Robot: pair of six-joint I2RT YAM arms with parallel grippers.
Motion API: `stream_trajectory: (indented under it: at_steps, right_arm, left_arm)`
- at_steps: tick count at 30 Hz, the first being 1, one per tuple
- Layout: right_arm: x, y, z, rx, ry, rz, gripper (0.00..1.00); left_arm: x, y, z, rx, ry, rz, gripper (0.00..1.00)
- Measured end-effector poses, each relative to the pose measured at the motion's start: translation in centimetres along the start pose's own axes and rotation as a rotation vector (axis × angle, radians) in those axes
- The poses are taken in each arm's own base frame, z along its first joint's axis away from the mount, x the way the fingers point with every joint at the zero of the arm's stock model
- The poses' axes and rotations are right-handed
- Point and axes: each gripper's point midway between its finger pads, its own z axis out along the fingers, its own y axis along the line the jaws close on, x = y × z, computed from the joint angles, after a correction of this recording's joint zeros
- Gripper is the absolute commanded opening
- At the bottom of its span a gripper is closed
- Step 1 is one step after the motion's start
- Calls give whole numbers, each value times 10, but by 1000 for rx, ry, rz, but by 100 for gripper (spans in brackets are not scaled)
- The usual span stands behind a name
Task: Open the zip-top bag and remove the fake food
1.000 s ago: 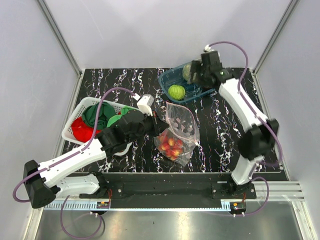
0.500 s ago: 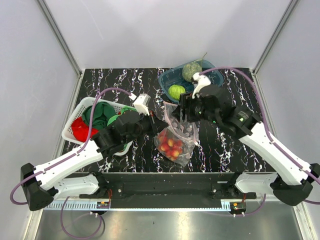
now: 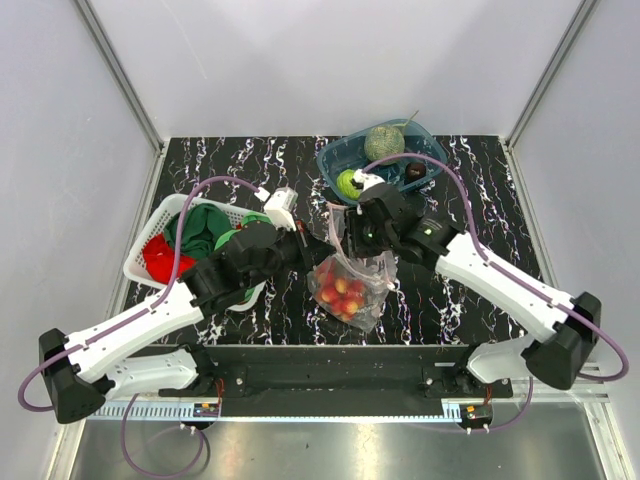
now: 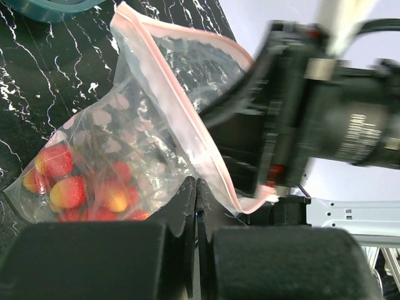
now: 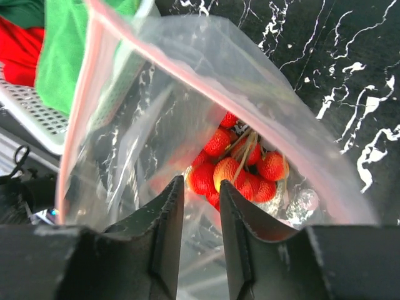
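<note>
my left gripper (image 4: pixel 195 187) has its jaws pressed together with only a hairline between them, pinched on the upper edge of the zip-top bag (image 4: pixel 156 125), whose film runs straight into them. my right gripper (image 5: pixel 200 184) shows a narrow gap between its jaws. it sits at the bag's mouth with clear film draped over both fingers, and i cannot tell whether any film lies between them.

the bag's pink zip strip is parted, one lip crossing the upper part of my right wrist view. at the bottom of the bag sit the fake fruits (image 5: pixel 240 165), small, red and yellow, bunched on thin stems. in my left wrist view they lie at the lower left and the body of my right arm (image 4: pixel 325 112) fills the right side, just behind the bag.

from above, the bag stands in the middle of the black marbled table (image 3: pixel 450 180) between my two grippers. a white basket (image 3: pixel 150 235) with a green cloth (image 3: pixel 205 225) and a red cloth (image 3: pixel 160 258) sits at the left. a teal bin (image 3: pixel 330 165) is at the upper centre.
</note>
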Motion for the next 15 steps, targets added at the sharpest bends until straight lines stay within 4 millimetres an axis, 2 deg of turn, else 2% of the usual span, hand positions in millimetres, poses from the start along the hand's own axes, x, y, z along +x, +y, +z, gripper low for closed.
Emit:
stream_trajectory:
  at_steps: [9,15]
  right_arm:
    - [15,-7,48,51,77,-18,40]
    - [21,-12,59,69,98,-38,45]
  left_arm:
    - [0,0,-1,0,1,-7,0]
    - [0,0,-1,1,1,-7,0]
